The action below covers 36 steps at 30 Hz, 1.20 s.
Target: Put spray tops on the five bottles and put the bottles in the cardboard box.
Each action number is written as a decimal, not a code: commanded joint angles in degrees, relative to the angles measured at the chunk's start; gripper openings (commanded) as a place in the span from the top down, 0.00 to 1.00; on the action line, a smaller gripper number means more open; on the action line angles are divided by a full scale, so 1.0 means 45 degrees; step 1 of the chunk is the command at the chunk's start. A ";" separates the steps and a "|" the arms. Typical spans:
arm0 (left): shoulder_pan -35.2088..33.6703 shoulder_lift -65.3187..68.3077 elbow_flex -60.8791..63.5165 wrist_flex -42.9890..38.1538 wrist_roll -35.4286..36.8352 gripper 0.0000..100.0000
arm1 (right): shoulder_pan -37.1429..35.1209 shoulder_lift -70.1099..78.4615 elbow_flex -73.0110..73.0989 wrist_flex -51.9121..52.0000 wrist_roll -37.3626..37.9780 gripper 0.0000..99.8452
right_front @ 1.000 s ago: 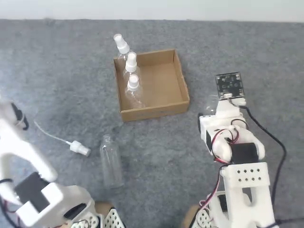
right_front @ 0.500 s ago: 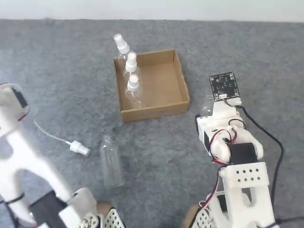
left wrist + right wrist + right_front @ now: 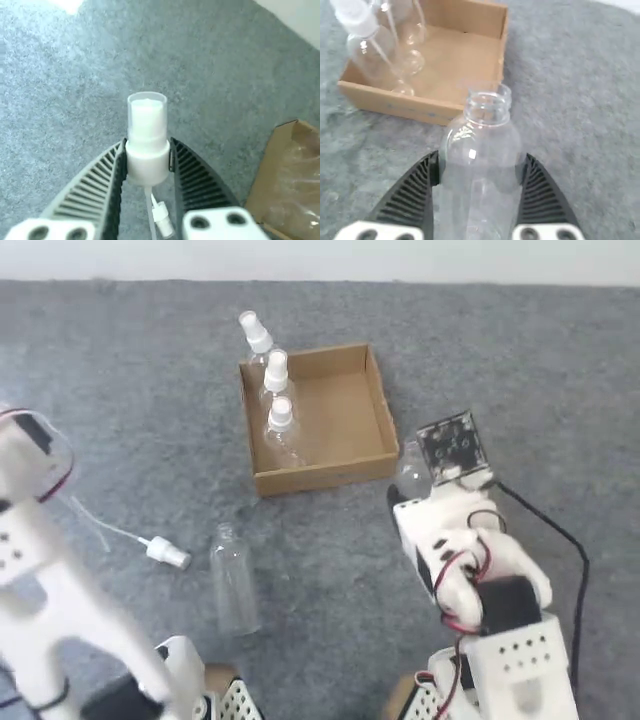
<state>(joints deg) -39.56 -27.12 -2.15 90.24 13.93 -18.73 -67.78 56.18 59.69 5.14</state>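
– Left gripper [image 3: 147, 146] is clamped on a spray top [image 3: 146, 132], nozzle end up, thin tube hanging down between the jaws. Right gripper [image 3: 480, 161] is closed round an open bottle [image 3: 481, 135] at the body, with the neck poking out past the fingertips, just in front of the cardboard box [image 3: 325, 474]. How would you line up the join?

– Your two arms are well apart, so I'd have them meet over the bare carpet [image 3: 330, 540] between them. Stand the bottle upright and feed the tube into the mouth first. Then seat the collar square on the neck before you twist. That tube looks floppy to me, so go slow or it'll catch the rim and bend outside.

– Room to move?

– Decent near you. Watch the spare bottle [image 3: 232, 582] lying on its side and the loose top [image 3: 167, 553] just beside it, its tube trailing toward your left arm [image 3: 30, 540]. A low sweep could knock either one. Further out, the box's near wall is right by your bottle, so lift before you go in. Three capped bottles [image 3: 283, 440] crowd one side of the box, and the farthest leans out over the back corner. The other side is open floor, so I'd aim there.
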 commanded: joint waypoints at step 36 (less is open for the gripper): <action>0.5548 -0.4376 -0.0791 -0.0742 0.7482 0.99 | -0.6535 -0.1827 0.3419 -0.4835 0.0137 0.95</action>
<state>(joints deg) -14.86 -45.14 -2.24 88.40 45.67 -47.12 -74.64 71.74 41.32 5.14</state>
